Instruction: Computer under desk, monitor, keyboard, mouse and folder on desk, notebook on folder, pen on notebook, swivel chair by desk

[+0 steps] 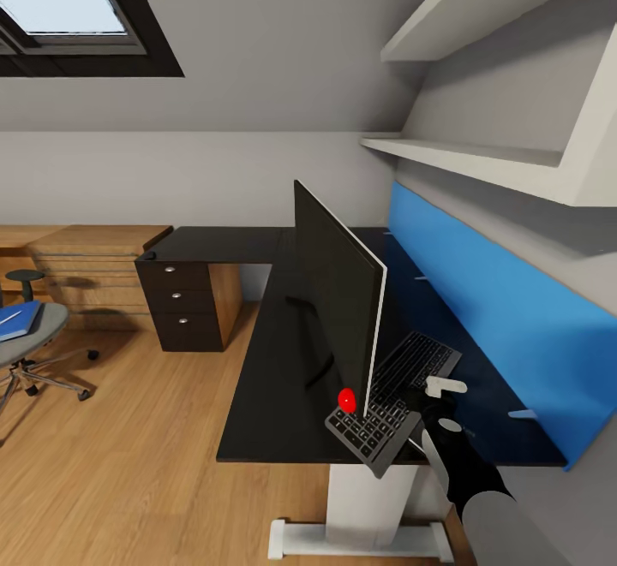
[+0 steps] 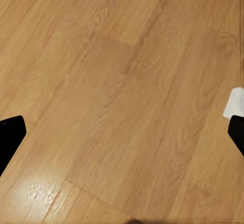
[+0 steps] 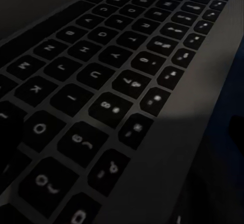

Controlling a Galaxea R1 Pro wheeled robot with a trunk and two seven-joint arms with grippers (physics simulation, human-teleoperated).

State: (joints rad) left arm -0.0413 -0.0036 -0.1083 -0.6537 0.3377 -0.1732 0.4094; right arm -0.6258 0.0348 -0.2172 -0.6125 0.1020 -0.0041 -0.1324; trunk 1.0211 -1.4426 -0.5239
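Observation:
The monitor (image 1: 336, 305) stands on the black desk (image 1: 270, 378), seen almost edge-on, with a red light (image 1: 347, 400) at its near lower corner. Behind it, toward the blue wall panel, the keyboard (image 1: 396, 396) is tilted, its near end past the desk's front edge. My right gripper (image 1: 431, 405) is at the keyboard's right edge and is open. The right wrist view has the keyboard (image 3: 101, 82) very close. My left gripper (image 2: 122, 135) hangs open above bare wooden floor. At far left is the swivel chair (image 1: 43, 330), with the blue folder (image 1: 19, 320) on its seat.
A dark three-drawer unit (image 1: 182, 307) carries the desk's far wing, with a light wooden counter (image 1: 86, 262) beyond it. A blue wall panel (image 1: 497, 318) and white shelves (image 1: 480, 155) run along the right. Wooden floor (image 1: 146, 455) lies open between chair and desk.

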